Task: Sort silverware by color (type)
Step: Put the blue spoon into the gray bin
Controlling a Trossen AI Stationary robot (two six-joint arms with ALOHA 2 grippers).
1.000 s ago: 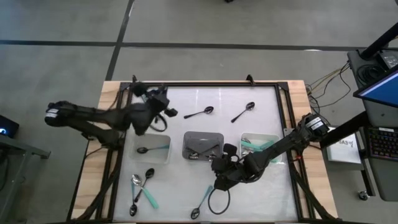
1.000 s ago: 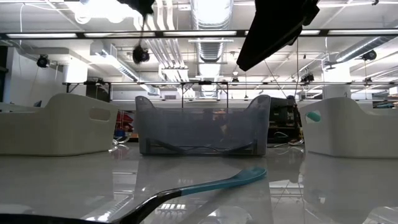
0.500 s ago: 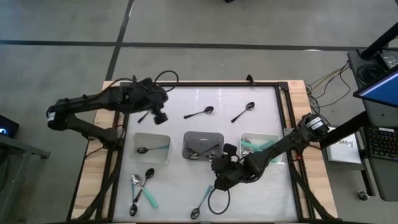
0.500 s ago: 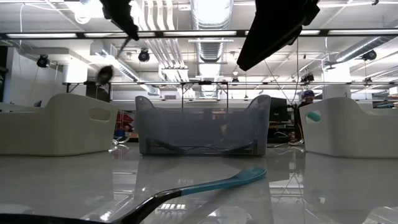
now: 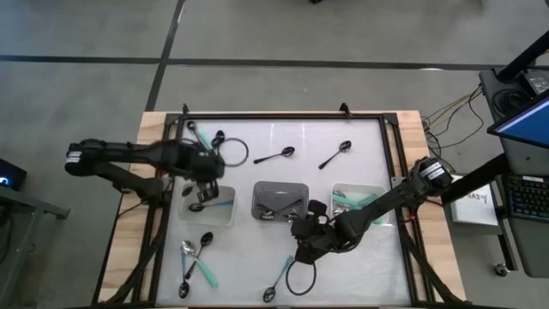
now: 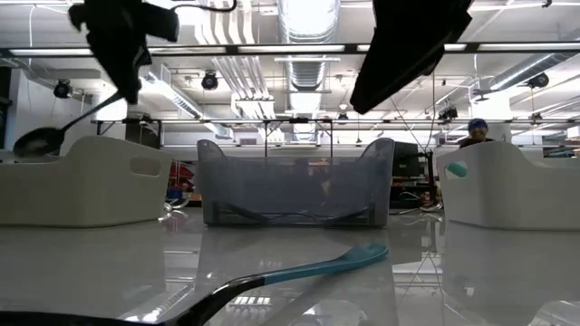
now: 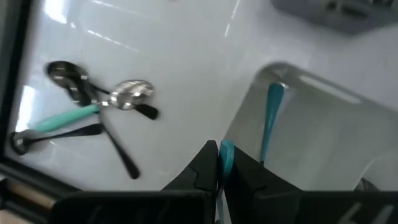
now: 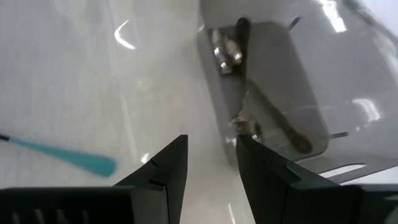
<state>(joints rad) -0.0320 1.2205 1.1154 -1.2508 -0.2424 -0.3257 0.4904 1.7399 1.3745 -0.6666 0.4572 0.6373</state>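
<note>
My left gripper (image 5: 202,180) points down over the left white tray (image 5: 221,220), shut on a spoon (image 6: 41,140) with a dark bowl and a teal handle. Another teal-handled spoon (image 5: 210,206) lies on that tray's floor. The grey middle tray (image 5: 280,187) holds metal spoons (image 8: 227,46). The right white tray (image 5: 377,193) holds mint spoons. My right gripper (image 5: 303,244) hangs open over the table, just near of the grey tray, with nothing between its fingers (image 8: 165,171). My left gripper pinches the spoon's teal handle (image 7: 226,154) between its two shut fingers (image 7: 205,167), coming from above and pointing steeply down. The spoon is lifted clear and slants down from the fingers. Its bowl (image 6: 36,141) hangs above the left tray's rim.
Two black spoons (image 5: 274,156) (image 5: 336,154) lie on the far part of the table. Other spoons lie at the far left, a cluster (image 5: 196,257) at the near left, and a teal-handled one (image 5: 276,281) near the front edge. A cable loops beside each gripper.
My left gripper has come from the far-left part of the table toward the near edge and down. It has tipped from nearly level to pointing steeply down, and now stands over the left tray. The spoon it carries has sunk with it, bowl lowest.
</note>
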